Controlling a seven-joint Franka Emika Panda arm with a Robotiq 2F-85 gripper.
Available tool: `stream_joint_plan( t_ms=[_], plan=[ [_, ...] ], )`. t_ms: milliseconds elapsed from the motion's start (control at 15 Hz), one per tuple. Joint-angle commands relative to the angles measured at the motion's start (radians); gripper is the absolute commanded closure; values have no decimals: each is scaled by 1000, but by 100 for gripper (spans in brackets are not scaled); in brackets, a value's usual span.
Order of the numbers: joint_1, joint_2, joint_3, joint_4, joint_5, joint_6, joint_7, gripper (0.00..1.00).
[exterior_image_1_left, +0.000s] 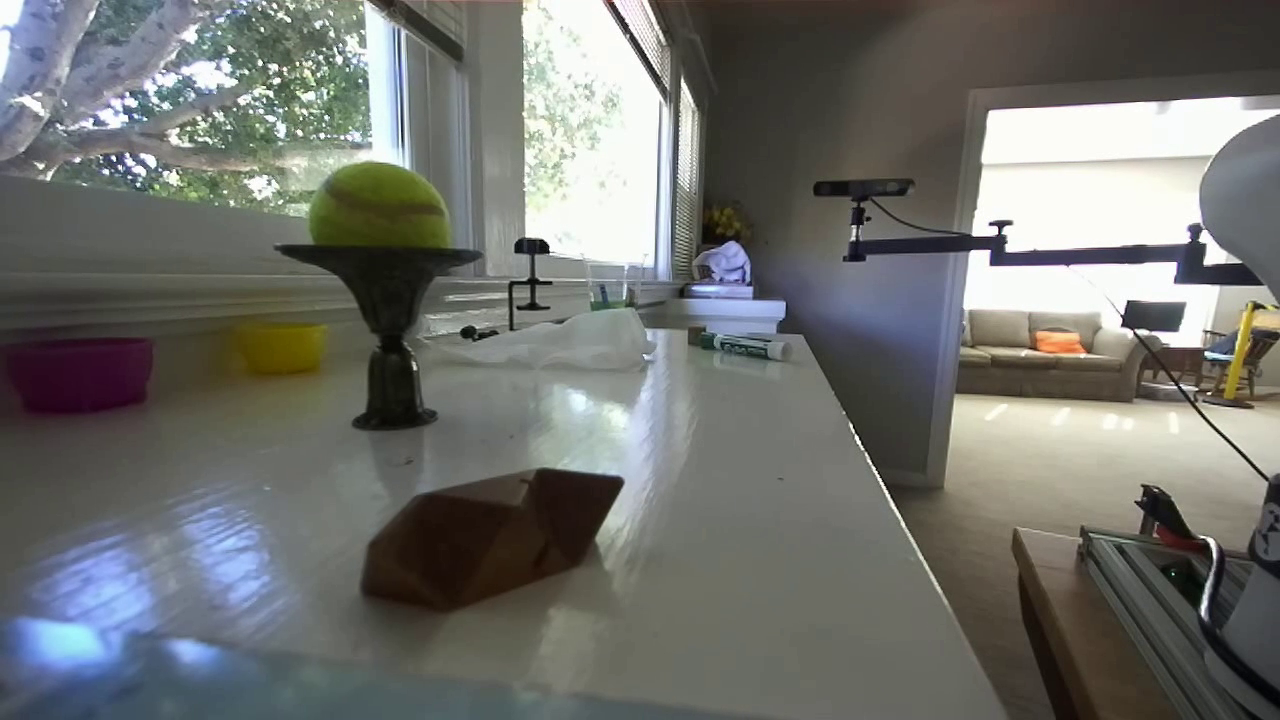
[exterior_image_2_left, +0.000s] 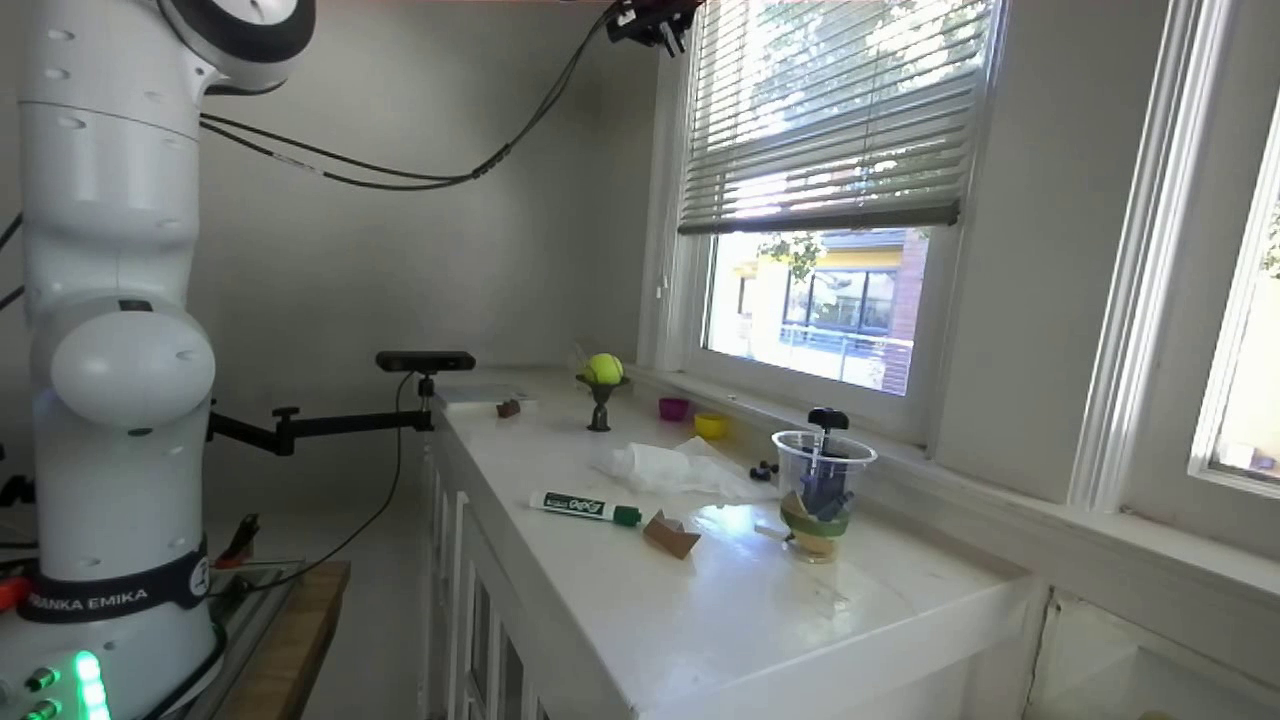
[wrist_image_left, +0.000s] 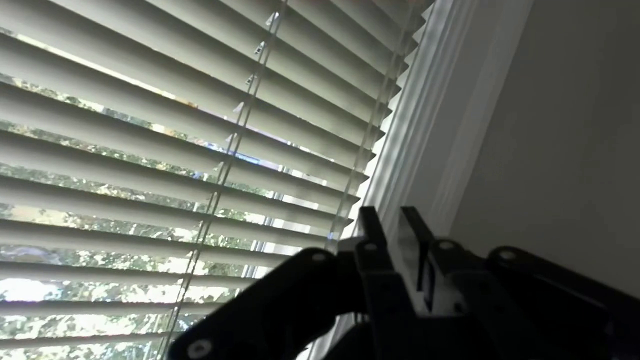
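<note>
Black claw (wrist_image_left: 388, 213) hovers, slightly parted, near the window blind (wrist_image_left: 310, 115).

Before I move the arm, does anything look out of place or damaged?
A tennis ball perches on a dark flared stand on the counter, an unusual seat for it. The blind by the gripper shows no obvious damage.

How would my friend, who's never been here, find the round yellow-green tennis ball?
Below the bright, white-framed windows runs a glossy white countertop. On it, a dark, flared, metallic stand bears the tennis ball. Unlike the small purple bowl and small yellow bowl nearby, it is perched high.
</note>
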Motion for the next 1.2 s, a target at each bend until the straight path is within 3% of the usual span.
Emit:
stream_joint_plan(
  t_ms=[0, 467, 1133],
  plan=[
    [-13, 68, -7, 100, 56, -55, -8, 52],
    [-10, 47, 1, -28, 124, -26, 19, 1],
    [-1, -21, 5, -300, 201, 22, 76, 0]
  ],
)
